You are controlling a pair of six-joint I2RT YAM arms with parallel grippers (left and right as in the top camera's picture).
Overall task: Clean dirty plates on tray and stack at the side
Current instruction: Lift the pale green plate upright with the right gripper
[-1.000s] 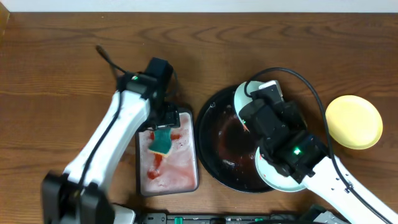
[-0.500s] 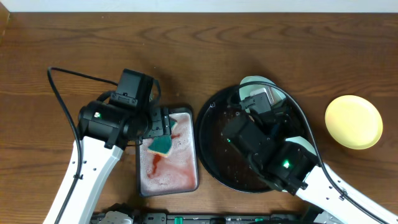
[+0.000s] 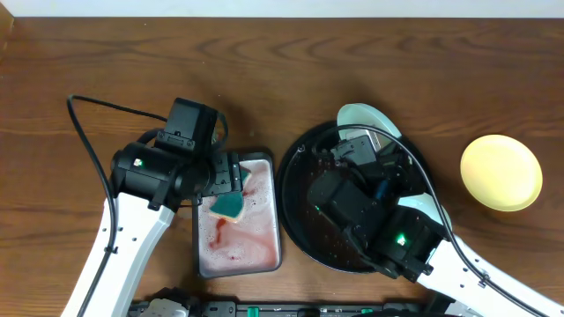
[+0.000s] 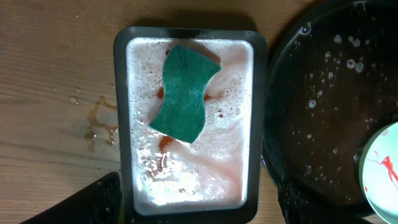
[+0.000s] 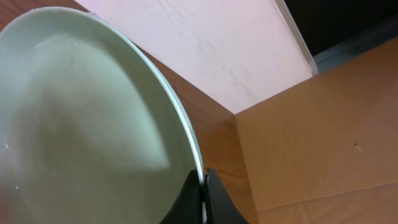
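Note:
My right gripper (image 5: 204, 194) is shut on the rim of a pale mint plate (image 5: 81, 124), held steeply tilted; from overhead this plate (image 3: 366, 115) pokes out over the far rim of the black tray (image 3: 297, 207). A second mint plate (image 3: 426, 206) lies in the tray, mostly under my right arm; its red smears (image 4: 385, 169) show in the left wrist view. A pale yellow plate (image 3: 500, 173) sits on the table to the right. My left gripper (image 4: 199, 210) hangs open above the small pinkish tray, holding nothing.
A green sponge (image 4: 185, 93) lies loose in reddish foamy water in the small rectangular dark-rimmed tray (image 3: 199, 251), just left of the black tray. Water drops (image 4: 99, 121) spot the wood left of it. A cardboard box (image 5: 323, 137) stands beyond the table's right end.
My left arm has risen, and the sponge still lies in the small tray. My right arm has risen over the black tray and tipped the mint plate up at its far rim.

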